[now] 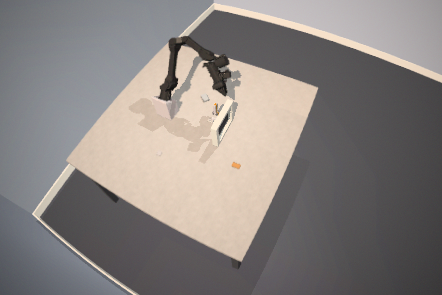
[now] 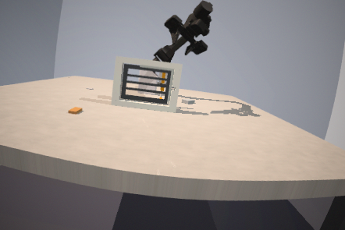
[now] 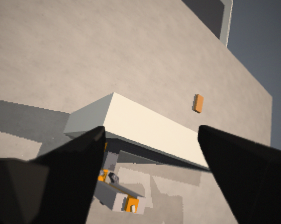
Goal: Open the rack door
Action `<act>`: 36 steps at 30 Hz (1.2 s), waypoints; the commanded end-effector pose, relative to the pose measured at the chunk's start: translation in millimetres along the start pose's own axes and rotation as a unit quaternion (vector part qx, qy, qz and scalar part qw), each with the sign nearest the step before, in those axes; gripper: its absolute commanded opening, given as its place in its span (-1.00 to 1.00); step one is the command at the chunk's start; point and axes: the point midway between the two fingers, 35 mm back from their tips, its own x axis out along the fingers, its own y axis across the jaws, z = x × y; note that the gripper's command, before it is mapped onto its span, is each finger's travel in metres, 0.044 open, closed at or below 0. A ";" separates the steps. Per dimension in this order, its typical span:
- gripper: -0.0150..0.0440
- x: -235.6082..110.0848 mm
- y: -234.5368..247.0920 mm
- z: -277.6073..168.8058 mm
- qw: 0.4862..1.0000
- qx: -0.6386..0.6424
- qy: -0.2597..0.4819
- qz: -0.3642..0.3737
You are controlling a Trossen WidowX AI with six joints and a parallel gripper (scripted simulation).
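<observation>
A cream frame (image 1: 215, 136) (image 2: 117, 82) (image 3: 136, 121) stands upright on the table. Its dark barred door (image 2: 124, 84) looks shut, lying in the frame opening. An orange upright handle (image 1: 216, 107) (image 2: 162, 81) is on the door's side that faces the arm. In the wrist view, grey and orange handle parts (image 3: 132, 204) show low, beyond the left finger, partly hidden. My gripper (image 1: 225, 94) (image 3: 152, 132) is partly open with nothing between its fingers. It points down from above near the frame's end, clear of the handle.
An orange block (image 1: 236, 165) (image 2: 75, 110) (image 3: 198, 103) lies beyond the frame. A small grey block (image 1: 205, 98) (image 2: 188, 101) lies on the handle side. A tiny pale piece (image 1: 159, 153) (image 2: 90, 88) lies farther off. The arm's pale base (image 1: 165, 107) stands on the table.
</observation>
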 end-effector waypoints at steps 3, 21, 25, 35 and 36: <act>0.48 13.4 -6.8 -20.4 0.996 0.032 0.074 0.039; 0.48 20.7 -15.1 -61.8 0.942 0.164 0.238 0.172; 0.48 18.9 -16.1 -66.3 0.922 0.199 0.264 0.204; 0.48 20.2 -15.4 -68.3 0.914 0.212 0.272 0.214; 0.48 21.6 -14.7 -68.9 0.914 0.212 0.272 0.214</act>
